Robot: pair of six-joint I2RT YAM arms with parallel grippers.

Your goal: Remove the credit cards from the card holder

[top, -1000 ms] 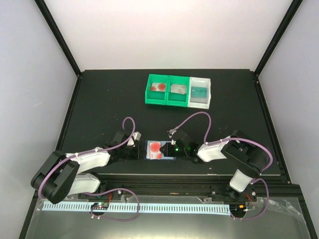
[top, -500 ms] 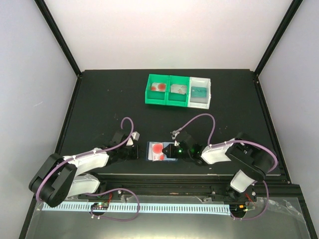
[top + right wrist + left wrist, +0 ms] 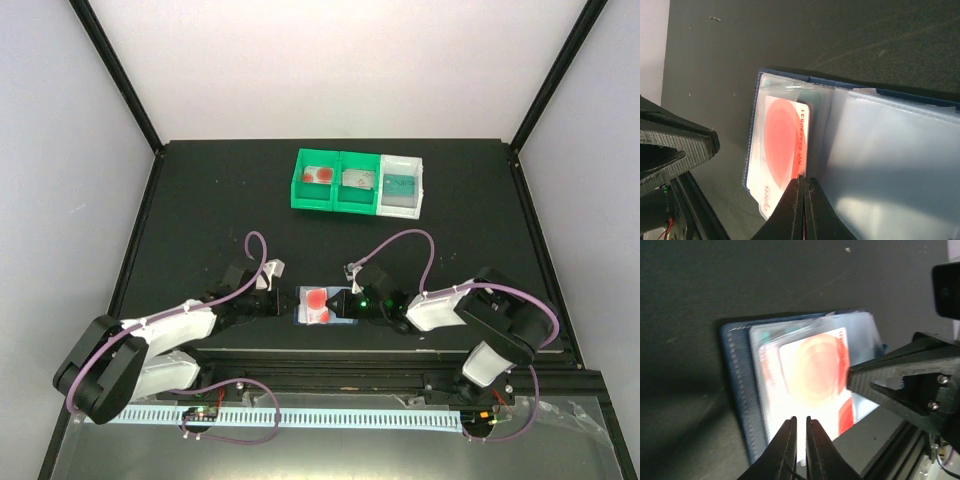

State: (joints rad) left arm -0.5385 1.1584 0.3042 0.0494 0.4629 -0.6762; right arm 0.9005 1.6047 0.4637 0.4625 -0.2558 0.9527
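Note:
The navy card holder (image 3: 303, 312) lies open near the table's front edge, between my two grippers. It also shows in the left wrist view (image 3: 737, 380) and the right wrist view (image 3: 900, 150). A white card with red circles (image 3: 316, 298) lies in its left half. A teal edge shows behind that card. My right gripper (image 3: 805, 180) is shut at the middle of the card's (image 3: 782, 145) right edge. My left gripper (image 3: 800, 420) is shut to a thin slit, and its tips sit over the card (image 3: 815, 370) at the holder's left side.
Two green trays (image 3: 297, 190) and a white tray (image 3: 419, 175) stand in a row at the back. They hold a white card with red circles (image 3: 318, 175), a greyish card (image 3: 357, 179) and a teal card (image 3: 400, 184). The table's front rail lies just in front of both grippers.
My left gripper has slid right, onto the holder's left side. The right arm has shifted a little and stays at the card. The holder has moved slightly to the right.

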